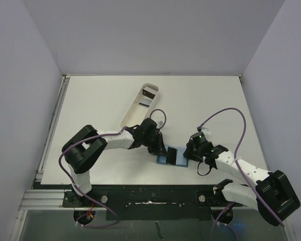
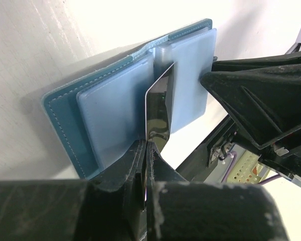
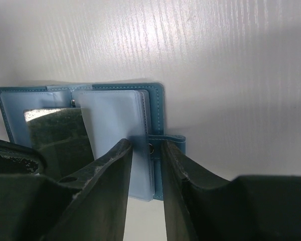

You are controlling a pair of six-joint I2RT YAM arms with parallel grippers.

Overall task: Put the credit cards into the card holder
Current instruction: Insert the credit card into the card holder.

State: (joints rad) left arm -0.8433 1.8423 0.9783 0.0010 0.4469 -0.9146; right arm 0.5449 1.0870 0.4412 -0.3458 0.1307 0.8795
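The teal-blue folding card holder (image 1: 162,160) with pale clear pockets lies open on the white table (image 1: 210,100), near its front edge and between the two grippers. A thin, dark, glossy credit card (image 2: 160,105) is held slanted, broad face up, over the holder's centre fold, its far end against the pockets. The left gripper (image 2: 146,145) is clamped on the card's near end. The right gripper (image 3: 145,145) has its jaws apart, its tips over the holder's snap-tab edge; whether they pinch the pocket leaves is unclear. A long white oblong tray (image 1: 133,113) lies farther back.
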